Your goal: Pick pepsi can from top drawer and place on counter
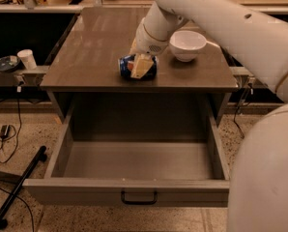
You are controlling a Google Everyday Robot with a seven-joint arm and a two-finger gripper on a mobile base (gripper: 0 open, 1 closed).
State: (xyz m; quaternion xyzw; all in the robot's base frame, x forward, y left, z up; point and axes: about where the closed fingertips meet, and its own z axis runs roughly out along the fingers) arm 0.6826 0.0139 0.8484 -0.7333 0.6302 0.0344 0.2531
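Note:
The pepsi can (125,65) lies on its side on the counter (98,42), near the front edge and left of a white bowl (187,44). My gripper (138,69) reaches down from the white arm (216,13) and its pale fingers (142,65) straddle the can, shut on it, with the can resting on the counter. The top drawer (134,189) is pulled wide open below the counter and its inside is bare. Its dark bar handle (139,197) is at the centre of the front.
A white cup (26,58) and a dark dish (5,63) stand on a low shelf at the left. A black pole (18,186) and cables lie on the floor at the left. My white body (265,178) fills the lower right.

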